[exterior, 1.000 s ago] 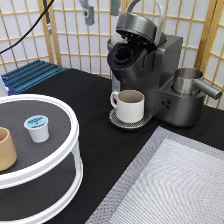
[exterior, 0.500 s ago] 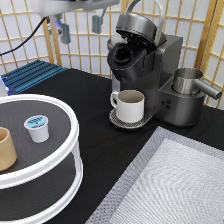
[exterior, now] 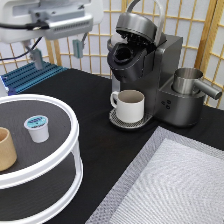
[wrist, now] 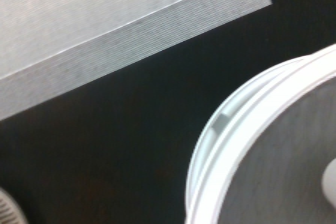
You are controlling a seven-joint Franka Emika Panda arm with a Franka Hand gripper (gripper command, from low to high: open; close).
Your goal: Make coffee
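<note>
The coffee pod (exterior: pixel 37 127), white with a blue foil top, stands upright on the upper shelf of a round white stand (exterior: pixel 74 131) at the exterior view's left. My gripper (exterior: pixel 57 54) hangs open over the black tabletop beside that stand, with nothing between its fingers (exterior: pixel 77 48). A cream mug (exterior: pixel 129 105) sits on the drip tray of the grey coffee machine (exterior: pixel 150 60), whose lid is raised. The wrist view looks down on the stand's white rim (wrist: pixel 225 145) and the black tabletop.
A tan handleless cup (exterior: pixel 6 148) stands on the shelf left of the pod. A steel pitcher (exterior: pixel 189 82) sits right of the machine. A grey mat (exterior: pixel 170 185) fills the bottom right, also as the grey mat (wrist: pixel 82 35). A blue rack (exterior: pixel 30 75) lies far left.
The arm has swung from the top centre toward the exterior view's left and come lower, so the open gripper now hangs over the black tabletop beside the stand. Nothing on the table has moved.
</note>
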